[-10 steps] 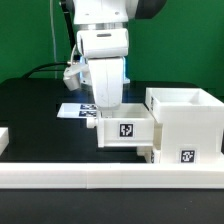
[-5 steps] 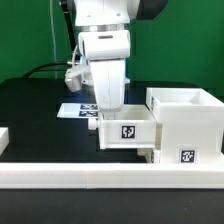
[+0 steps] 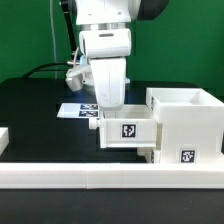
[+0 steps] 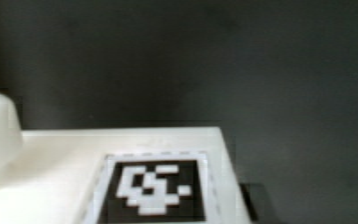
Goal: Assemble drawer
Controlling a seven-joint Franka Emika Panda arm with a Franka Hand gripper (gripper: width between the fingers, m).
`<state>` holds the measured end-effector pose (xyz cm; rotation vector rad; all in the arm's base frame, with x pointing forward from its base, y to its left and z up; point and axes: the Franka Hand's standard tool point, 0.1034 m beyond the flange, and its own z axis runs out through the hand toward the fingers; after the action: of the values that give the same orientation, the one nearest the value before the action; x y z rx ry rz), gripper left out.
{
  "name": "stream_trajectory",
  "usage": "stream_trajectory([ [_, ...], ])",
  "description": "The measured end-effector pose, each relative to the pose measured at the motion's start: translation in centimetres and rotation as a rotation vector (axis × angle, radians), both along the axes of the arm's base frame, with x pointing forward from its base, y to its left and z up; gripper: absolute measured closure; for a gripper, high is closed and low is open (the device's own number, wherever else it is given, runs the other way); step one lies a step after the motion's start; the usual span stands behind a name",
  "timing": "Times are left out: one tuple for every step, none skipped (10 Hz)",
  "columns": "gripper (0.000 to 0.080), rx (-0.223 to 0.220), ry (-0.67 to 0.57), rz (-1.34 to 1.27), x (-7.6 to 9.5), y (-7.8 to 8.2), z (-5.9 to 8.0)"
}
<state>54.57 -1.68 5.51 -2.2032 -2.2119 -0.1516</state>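
A black desk (image 3: pixel 30 105) fills the scene beneath a green backdrop. Nearest the camera, a long white border rail (image 3: pixel 100 178) runs across the front edge of the workspace. Just behind it stands the drawer (image 3: pixel 170 128): its tall square housing (image 3: pixel 190 120), open at the top and tagged low on the front face, sits at the exterior view's right, and one shallow tray (image 3: pixel 126 130), tag facing the camera, sits beside the housing toward the exterior view's left, still outside its slot. Directly behind and above the tray hangs the end effector (image 3: pixel 106 103), its fingers descending against the tray's far side; they are clamped on the tray wall. The wrist view shows only a white tagged surface (image 4: pixel 149 185) close beneath the camera, blurred. Farther back, the marker board (image 3: pixel 72 110) lies flat on the desk. Judged step: seating the tray. It would go best with the tray held level and square to the opening and pushed straight toward the housing, since tilt would likely bind it.
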Motion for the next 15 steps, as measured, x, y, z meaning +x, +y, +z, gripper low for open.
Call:
stream_trajectory([
  [0.0757,0.000,-0.001,0.001,0.1,0.1,0.0],
  [0.0757,0.000,-0.004,0.000,0.4,0.2,0.2],
  [0.0757,0.000,-0.001,-0.009,0.6,0.3,0.2],
  [0.0757,0.001,0.003,-0.017,0.6,0.4,0.2],
  [0.0757,0.001,0.011,-0.024,0.5,0.4,0.2],
  [0.0757,0.000,0.023,-0.021,0.1,0.1,0.1],
  [0.0757,0.000,0.024,-0.021,-0.1,-0.2,-0.1],
  [0.0757,0.000,0.026,-0.023,-0.1,-0.2,-0.1],
  [0.0757,0.000,0.027,-0.023,-0.1,-0.2,-0.1],
  [0.0757,0.000,0.027,-0.023,-0.2,-0.2,-0.2],
  [0.0757,-0.001,0.028,-0.002,-0.5,-0.1,-0.4],
  [0.0757,-0.006,0.020,0.000,-0.4,0.1,-0.4],
  [0.0757,-0.007,0.021,-0.010,-0.4,0.1,-0.3],
  [0.0757,-0.007,0.027,-0.010,-0.3,0.0,-0.3],
  [0.0757,-0.008,0.032,-0.010,-0.4,0.0,-0.3],
])
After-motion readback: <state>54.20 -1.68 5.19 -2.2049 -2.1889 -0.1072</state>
